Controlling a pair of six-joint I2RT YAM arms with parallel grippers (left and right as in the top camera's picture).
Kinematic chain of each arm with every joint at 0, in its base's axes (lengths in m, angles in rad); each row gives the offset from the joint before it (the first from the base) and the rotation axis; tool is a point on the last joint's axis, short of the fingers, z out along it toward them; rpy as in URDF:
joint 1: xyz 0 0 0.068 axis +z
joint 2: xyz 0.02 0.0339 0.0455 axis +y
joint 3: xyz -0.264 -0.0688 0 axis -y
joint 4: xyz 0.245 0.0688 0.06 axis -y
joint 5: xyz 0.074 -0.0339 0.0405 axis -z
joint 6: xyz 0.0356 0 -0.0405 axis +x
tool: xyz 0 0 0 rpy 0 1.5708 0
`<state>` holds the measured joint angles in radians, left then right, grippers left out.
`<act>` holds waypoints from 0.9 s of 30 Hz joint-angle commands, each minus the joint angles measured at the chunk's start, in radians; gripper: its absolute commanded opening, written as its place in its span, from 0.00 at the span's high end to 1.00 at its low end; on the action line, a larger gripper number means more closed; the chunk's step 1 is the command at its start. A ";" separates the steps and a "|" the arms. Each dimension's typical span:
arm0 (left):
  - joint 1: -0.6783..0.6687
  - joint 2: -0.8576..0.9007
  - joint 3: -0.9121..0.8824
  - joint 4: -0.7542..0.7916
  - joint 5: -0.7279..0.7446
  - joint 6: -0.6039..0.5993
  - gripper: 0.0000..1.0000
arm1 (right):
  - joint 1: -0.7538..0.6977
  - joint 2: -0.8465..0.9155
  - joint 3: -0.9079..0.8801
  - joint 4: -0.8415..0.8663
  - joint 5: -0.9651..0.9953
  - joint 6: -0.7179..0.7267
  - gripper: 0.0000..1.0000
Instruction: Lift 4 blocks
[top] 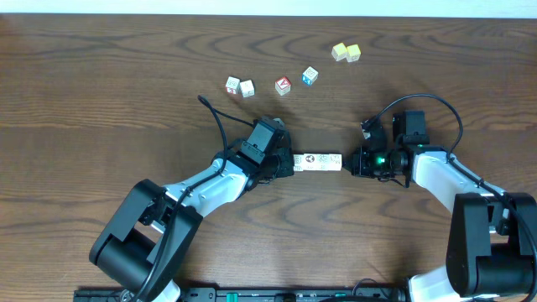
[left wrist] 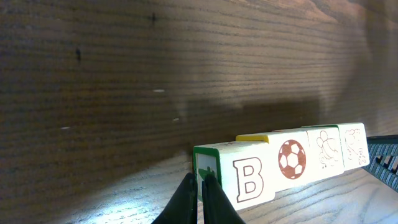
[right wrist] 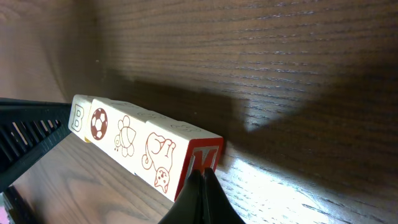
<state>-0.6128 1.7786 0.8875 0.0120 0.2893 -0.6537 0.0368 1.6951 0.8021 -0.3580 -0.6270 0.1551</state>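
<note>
Brown wooden table fills the overhead view. Left arm and right arm reach inward from the near edge and meet near the centre.

Between them, the four blocks form one straight row, face to face. The wrist views show a letter B, a red-brown football, an insect and another animal drawing along one side. The row's shadow falls well away from it, so it is probably held clear of the table, though no view shows the underside.

Left gripper is clenched, fingers together, with its tips pressed against the green-edged end face of the B block. Right gripper is likewise clenched, its tips against the red-printed face at the opposite end.

Farther back lie the loose cubes, all apart from the row: two white printed cubes just beside each other, a red-faced cube, a blue-faced cube, and two pale yellow cubes touching.
</note>
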 commanded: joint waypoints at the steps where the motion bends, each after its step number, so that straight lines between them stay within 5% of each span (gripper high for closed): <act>1: -0.033 -0.014 0.000 0.024 0.119 0.007 0.93 | 0.018 0.006 -0.006 0.000 -0.150 -0.014 0.99; 27: -0.033 -0.049 0.000 0.016 0.122 0.017 0.93 | 0.018 0.003 -0.003 0.002 -0.195 -0.014 0.99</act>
<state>-0.6128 1.7576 0.8829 0.0044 0.2943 -0.6502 0.0368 1.6951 0.8021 -0.3576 -0.6327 0.1551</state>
